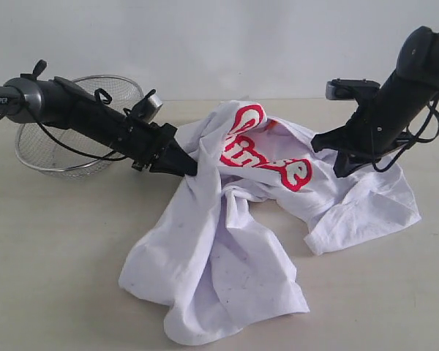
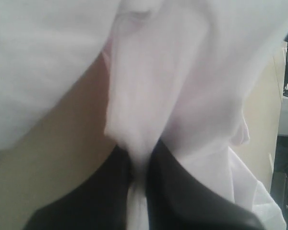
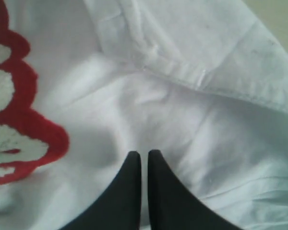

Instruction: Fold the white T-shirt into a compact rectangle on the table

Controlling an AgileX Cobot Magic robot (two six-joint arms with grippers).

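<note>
The shirt [image 1: 227,241] lies crumpled mid-table [image 1: 58,256], left claw [image 1: 189,167] pinching a raised fold, right claw [image 3: 144,154] closed, apparently empty, over it; this looks like the spreading step, and the next move calls for pulling it flat.

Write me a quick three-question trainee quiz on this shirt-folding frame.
1. True or false: the left gripper is shut on a pinch of the shirt.
2. What colour is the lettering? A red, B blue, C green.
3. Fill in: in the exterior view, the basket sits on the ___ side.

Key: 1 true; 2 A; 3 left.
</note>
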